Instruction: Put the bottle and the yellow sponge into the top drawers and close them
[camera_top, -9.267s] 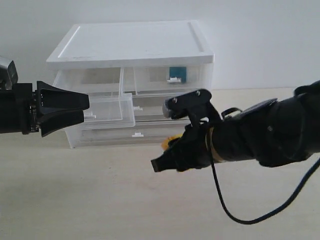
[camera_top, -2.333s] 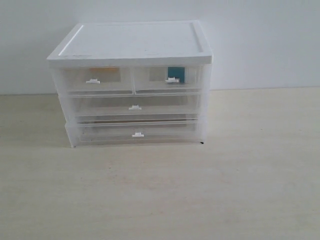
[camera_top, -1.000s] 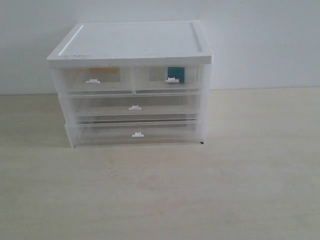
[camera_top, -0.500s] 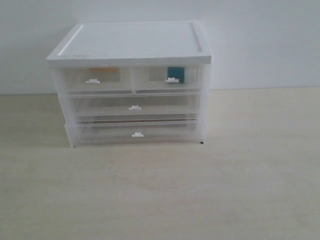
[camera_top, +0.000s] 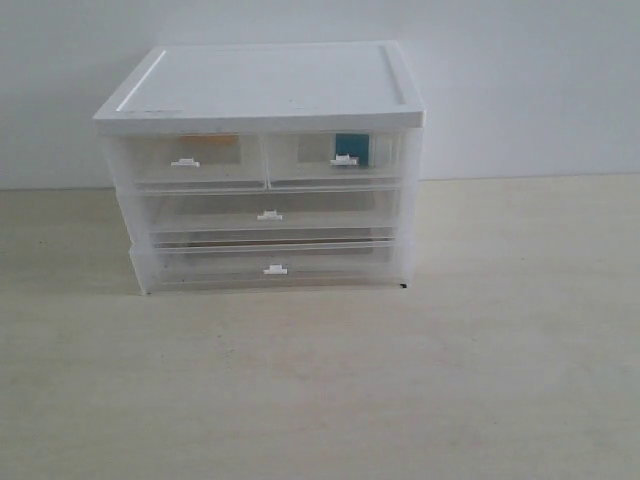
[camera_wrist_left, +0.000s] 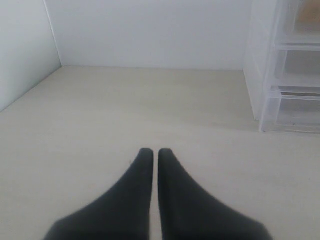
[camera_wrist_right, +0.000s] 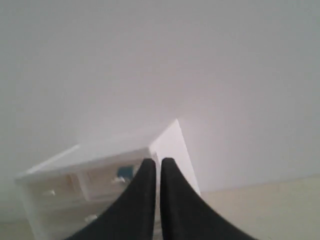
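The white-topped cabinet (camera_top: 265, 90) stands at the back of the table with both top drawers pushed in flush. Through the left top drawer (camera_top: 190, 160) the yellow sponge (camera_top: 212, 142) shows as an orange patch. Through the right top drawer (camera_top: 335, 158) the bottle's teal label (camera_top: 352, 147) shows; it also shows in the right wrist view as the bottle (camera_wrist_right: 125, 172). Neither arm appears in the exterior view. My left gripper (camera_wrist_left: 150, 152) is shut and empty over bare table, away from the cabinet (camera_wrist_left: 285, 65). My right gripper (camera_wrist_right: 155, 161) is shut and empty, held off from the cabinet (camera_wrist_right: 100, 155).
Two full-width translucent drawers (camera_top: 268, 215) (camera_top: 272, 268) sit shut below the top pair. A pale wall (camera_top: 520, 80) runs behind the cabinet, and a side wall (camera_wrist_left: 25, 45) shows in the left wrist view. The wooden table (camera_top: 320, 380) stretches in front.
Over the last second only my right gripper has moved. Earlier, the left top drawer stood pulled out and both arms were at the cabinet; now the sponge is inside, the drawer is shut and the arms are withdrawn.
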